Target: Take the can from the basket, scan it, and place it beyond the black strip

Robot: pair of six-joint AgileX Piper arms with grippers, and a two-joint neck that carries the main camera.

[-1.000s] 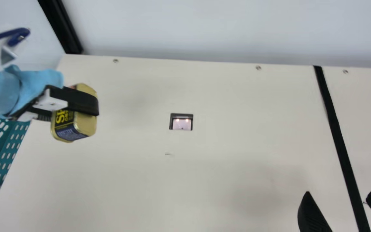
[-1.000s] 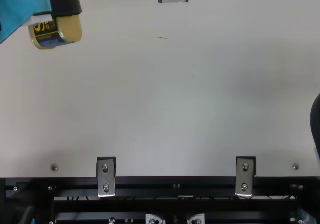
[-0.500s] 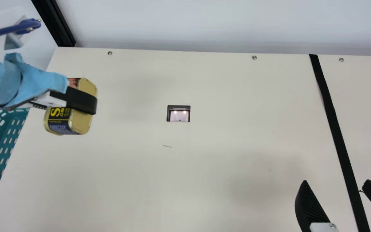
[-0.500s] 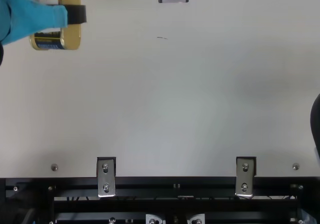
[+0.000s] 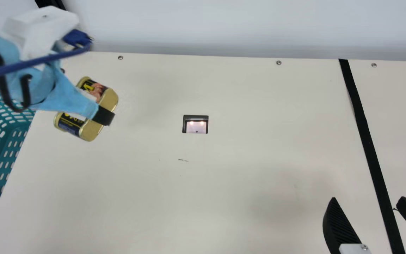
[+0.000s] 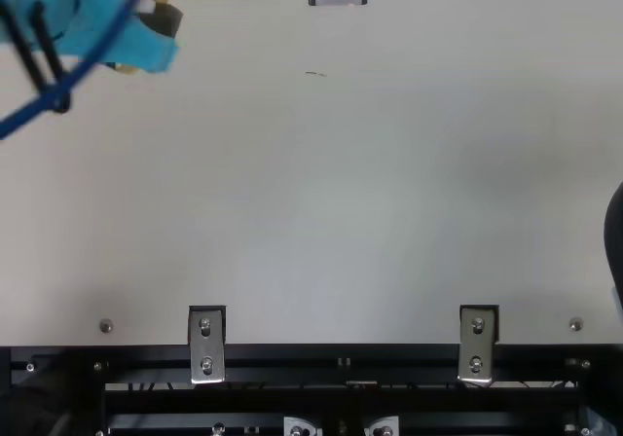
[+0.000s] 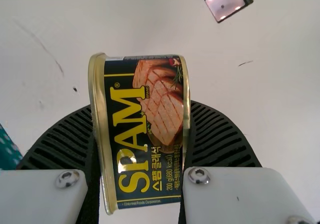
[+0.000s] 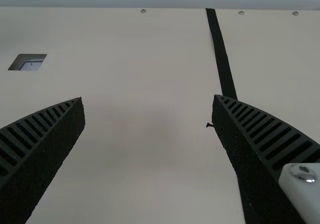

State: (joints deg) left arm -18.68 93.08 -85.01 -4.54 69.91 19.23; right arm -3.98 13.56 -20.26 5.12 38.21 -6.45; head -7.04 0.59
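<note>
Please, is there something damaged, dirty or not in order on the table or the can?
A thin dark mark on the tabletop near the scanner window, and a small dark bit beside the black strip, stand out against plain cream. The can shows no visible dent.

Lab table [image 5: 224, 197] with inset scanner [image 5: 196, 127]

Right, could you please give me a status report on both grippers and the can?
Left gripper: jaws shut on can. Right gripper: jaws open, empty. No obstacle seen between can and scanner.
</note>
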